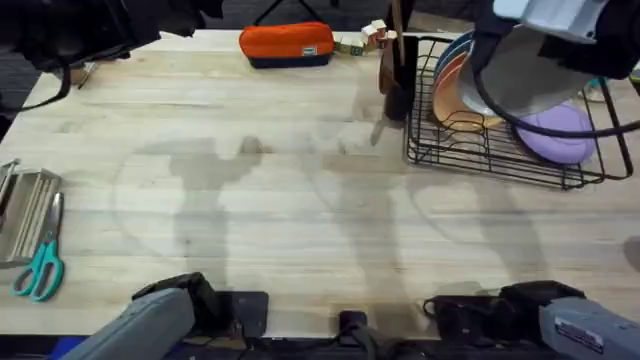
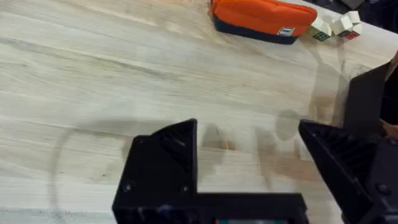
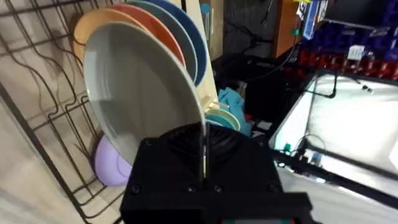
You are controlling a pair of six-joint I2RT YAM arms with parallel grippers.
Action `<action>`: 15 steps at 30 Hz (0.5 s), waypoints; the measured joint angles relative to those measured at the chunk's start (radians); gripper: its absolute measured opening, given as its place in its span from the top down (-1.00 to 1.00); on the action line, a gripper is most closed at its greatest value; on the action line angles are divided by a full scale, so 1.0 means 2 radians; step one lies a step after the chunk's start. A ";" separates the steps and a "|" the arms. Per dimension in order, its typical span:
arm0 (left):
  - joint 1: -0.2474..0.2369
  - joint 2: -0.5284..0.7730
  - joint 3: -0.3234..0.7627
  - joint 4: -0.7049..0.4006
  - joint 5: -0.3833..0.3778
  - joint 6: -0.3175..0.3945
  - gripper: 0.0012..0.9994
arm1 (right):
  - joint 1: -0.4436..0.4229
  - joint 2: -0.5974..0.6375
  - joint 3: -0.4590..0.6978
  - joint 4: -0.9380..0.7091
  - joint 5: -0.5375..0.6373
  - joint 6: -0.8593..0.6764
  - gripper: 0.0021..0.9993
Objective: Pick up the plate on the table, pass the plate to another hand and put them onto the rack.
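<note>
Over the rack (image 1: 500,150) at the far right of the bench (image 1: 260,200), the right gripper (image 3: 202,165) has its jaws clamped on the plate (image 3: 137,106), held on edge beside the orange plate (image 3: 165,31) and blue plate (image 3: 186,28). Left gripper (image 2: 249,162) hangs above bare wood well clear of the rack, jaws apart.

6 plates (image 3: 143,93), 1 rack (image 1: 500,155), 1 orange pouch (image 1: 286,44), 1 pair of scissors (image 1: 40,270).
</note>
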 joint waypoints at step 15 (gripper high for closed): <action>0.000 0.000 0.000 0.000 0.000 0.000 -0.99 | 0.000 -0.001 -0.079 0.052 0.000 0.041 0.94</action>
